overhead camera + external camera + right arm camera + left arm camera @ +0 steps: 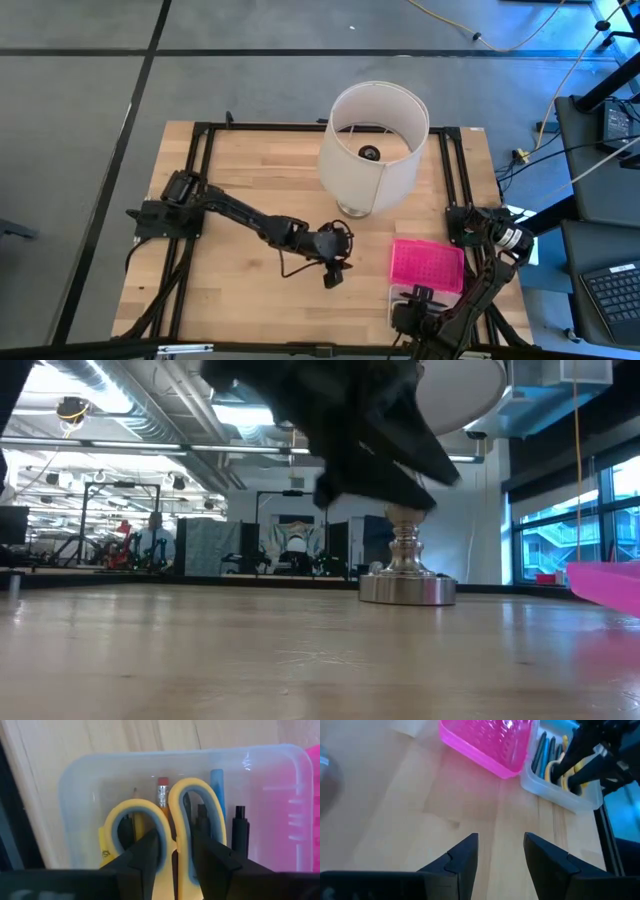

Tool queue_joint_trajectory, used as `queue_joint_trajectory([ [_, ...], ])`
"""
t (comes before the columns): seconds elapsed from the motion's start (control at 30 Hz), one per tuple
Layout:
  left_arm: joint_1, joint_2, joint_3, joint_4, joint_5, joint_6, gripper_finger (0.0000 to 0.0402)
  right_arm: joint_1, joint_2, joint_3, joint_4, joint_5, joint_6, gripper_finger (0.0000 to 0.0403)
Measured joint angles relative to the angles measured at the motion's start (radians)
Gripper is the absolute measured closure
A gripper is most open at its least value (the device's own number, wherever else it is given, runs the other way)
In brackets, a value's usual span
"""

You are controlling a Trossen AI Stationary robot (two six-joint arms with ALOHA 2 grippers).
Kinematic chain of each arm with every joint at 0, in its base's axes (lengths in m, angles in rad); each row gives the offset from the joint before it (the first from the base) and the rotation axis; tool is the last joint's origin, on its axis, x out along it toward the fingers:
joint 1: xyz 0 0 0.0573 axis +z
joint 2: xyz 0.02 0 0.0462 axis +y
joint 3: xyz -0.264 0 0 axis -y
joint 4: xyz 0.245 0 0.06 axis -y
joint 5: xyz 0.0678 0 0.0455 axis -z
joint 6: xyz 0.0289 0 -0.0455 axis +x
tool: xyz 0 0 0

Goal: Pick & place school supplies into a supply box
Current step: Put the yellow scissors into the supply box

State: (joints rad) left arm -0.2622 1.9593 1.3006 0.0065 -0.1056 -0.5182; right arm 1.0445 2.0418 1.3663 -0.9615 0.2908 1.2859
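The right gripper (172, 855) hangs over the clear box base (80, 785), fingers narrowly parted astride the yellow-handled scissors (185, 805). The left gripper (500, 852), open and empty, hovers beside the pink lid (485, 742).

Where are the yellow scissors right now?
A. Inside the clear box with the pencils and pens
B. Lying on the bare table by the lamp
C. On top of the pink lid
A: the right wrist view shows the scissors sitting in the clear box, next to a pencil and a black pen, with the right tool at their handles.
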Motion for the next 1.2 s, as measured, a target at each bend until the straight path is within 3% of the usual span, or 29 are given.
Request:
queue_joint_trajectory([
  [0.27,0.078,0.135,0.033,0.096,0.134,-0.019,0.0250,0.007,0.001,-0.002,0.013,-0.004,-0.006,0.0281],
  [0.63,0.157,0.337,0.244,0.084,0.323,-0.021,0.0254,0.007,0.003,-0.003,0.052,0.024,-0.056,0.0281],
  [0.87,0.177,0.421,0.372,-0.005,0.319,-0.030,0.0255,0.007,0.004,-0.003,0.057,0.028,-0.064,0.0281],
  [1.03,0.172,0.442,0.394,0.006,0.309,0.051,0.0255,0.006,0.004,-0.003,0.058,0.030,-0.068,0.0281],
  [1.2,0.168,0.445,0.400,0.020,0.209,0.078,0.0256,0.004,0.004,-0.004,0.064,0.030,-0.084,0.0281],
])
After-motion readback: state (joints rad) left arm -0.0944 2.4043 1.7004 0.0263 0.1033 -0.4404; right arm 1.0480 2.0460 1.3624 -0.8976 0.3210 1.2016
